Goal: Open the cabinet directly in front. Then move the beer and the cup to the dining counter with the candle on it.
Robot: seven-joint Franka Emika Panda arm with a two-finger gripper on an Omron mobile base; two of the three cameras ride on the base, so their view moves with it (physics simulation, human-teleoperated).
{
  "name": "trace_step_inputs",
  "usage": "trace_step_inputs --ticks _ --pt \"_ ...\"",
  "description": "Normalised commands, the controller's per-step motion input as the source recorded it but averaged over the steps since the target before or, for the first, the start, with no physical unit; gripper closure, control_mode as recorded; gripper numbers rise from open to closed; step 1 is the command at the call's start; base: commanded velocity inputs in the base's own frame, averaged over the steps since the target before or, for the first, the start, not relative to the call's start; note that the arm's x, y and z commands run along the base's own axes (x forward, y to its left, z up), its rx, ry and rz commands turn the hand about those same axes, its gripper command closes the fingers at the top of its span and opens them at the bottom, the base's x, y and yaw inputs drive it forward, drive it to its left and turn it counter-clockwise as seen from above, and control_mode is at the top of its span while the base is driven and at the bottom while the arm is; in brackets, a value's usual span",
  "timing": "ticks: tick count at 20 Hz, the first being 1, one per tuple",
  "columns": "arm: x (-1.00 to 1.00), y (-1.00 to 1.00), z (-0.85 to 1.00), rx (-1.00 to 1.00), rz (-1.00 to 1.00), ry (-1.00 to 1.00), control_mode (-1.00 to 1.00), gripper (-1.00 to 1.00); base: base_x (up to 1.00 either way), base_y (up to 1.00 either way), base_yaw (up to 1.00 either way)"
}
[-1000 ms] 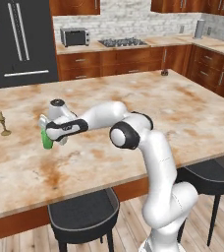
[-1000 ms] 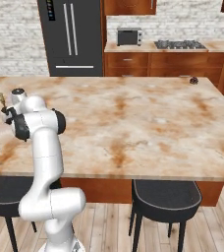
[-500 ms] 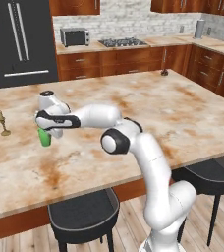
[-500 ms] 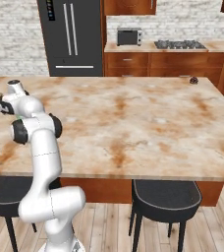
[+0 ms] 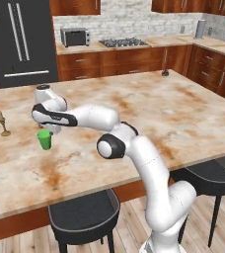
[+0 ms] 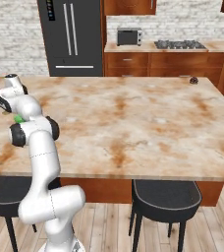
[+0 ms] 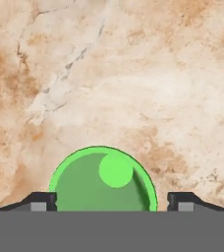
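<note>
1. Near the left edge of the tabletop, the green cup stands upright on the marble, toward the near side.
2. The claw hangs directly over the cup, released: in the hand view its fingertips stand apart on either side of the cup's rim, clear of it.
3. The brass candle stands upright closer to the left edge, near the cup but apart from it.
4. A small dark object sits at the far edge.

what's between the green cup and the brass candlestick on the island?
Nothing: in the left base view only bare marble top separates the small green tapered cup from the thin brass candlestick.
</note>
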Motion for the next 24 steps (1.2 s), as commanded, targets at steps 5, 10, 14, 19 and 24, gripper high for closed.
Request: trace_step_inputs --ticks 5,10,14,19,24 --pt "-0.32 -0.37 0.77 -0.03 0.00 0.00 -1.00 -1.00 0.00 0.00 0.00" --pt "-0.99 -1.00 0.46 -0.02 0.00 -0.01 -1.00 -1.00 0.00 0.00 0.00" --pt "-1.00 -1.00 0.25 0.00 0.00 -0.09 -1.00 -1.00 0.00 0.00 0.00" --pt "-1.00 -1.00 0.01 0.05 0.00 -0.13 -1.00 -1.00 0.00 0.00 0.00" --pt "-1.00 -1.00 -0.38 0.25 0.00 -0.25 -1.00 -1.00 0.00 0.00 0.00"
